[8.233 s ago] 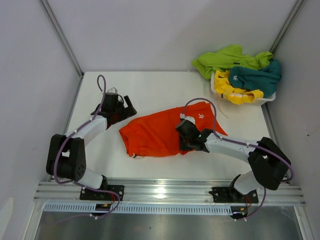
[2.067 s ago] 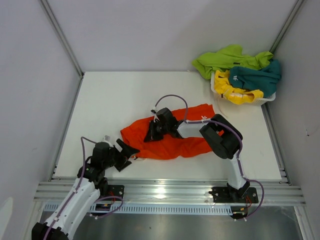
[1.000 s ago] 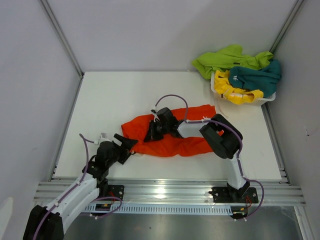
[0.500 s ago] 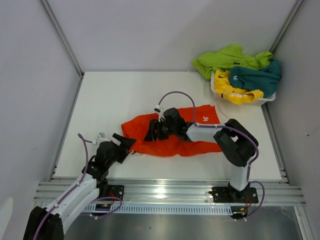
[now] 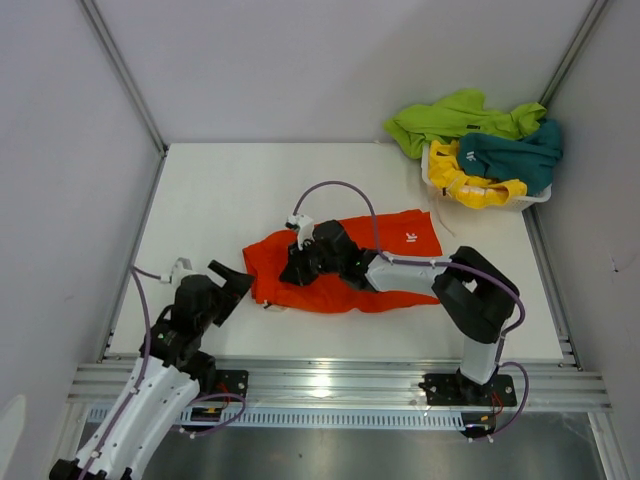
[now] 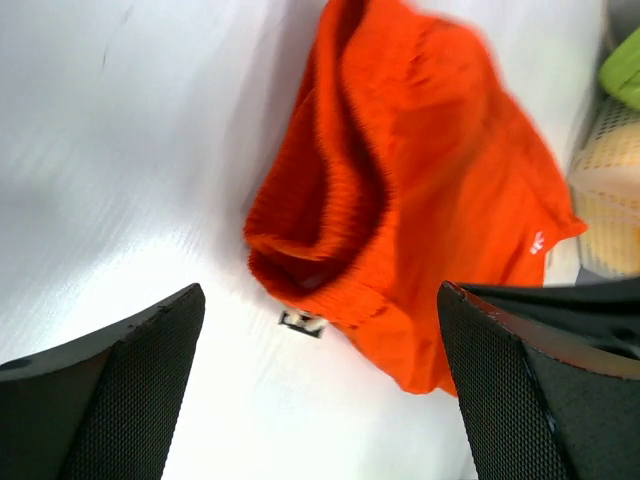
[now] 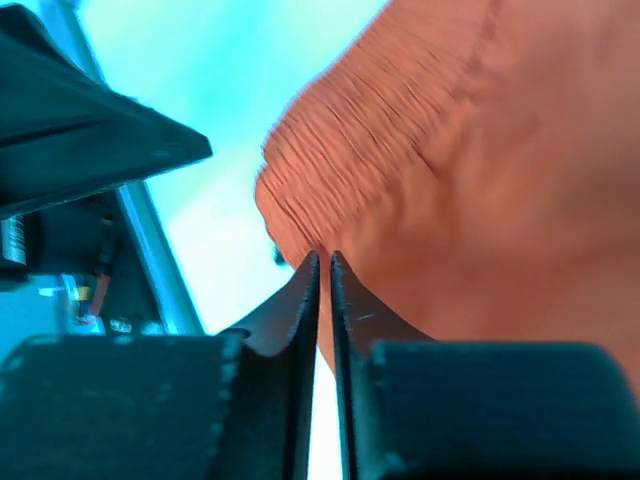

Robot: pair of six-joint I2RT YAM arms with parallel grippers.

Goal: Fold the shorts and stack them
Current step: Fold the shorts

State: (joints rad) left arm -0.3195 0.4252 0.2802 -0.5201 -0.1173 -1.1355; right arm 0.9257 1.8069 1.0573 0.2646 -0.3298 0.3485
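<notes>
The orange shorts [image 5: 395, 272] lie crumpled across the middle of the white table. My right gripper [image 5: 298, 264] reaches left over them and is shut on nothing, above the fabric near the waistband end; in the right wrist view the fingertips [image 7: 322, 262] hover near the ribbed orange edge [image 7: 340, 170]. My left gripper [image 5: 232, 284] is open and empty, just left of the shorts' left end. In the left wrist view the gripper [image 6: 320, 292] has its fingers wide apart on either side of the folded waistband [image 6: 340, 200] and a small label [image 6: 302, 322].
A white mesh basket [image 5: 436, 186] stands at the back right, holding yellow shorts [image 5: 462, 182] and teal shorts [image 5: 512, 155], with lime green shorts [image 5: 450, 116] draped over its far side. Grey walls close in the table. A metal rail runs along the near edge.
My right gripper has moved left and a little forward along the shorts, shifting the waistband end. My left arm has pulled back left, its gripper still open by the shorts' left end.
</notes>
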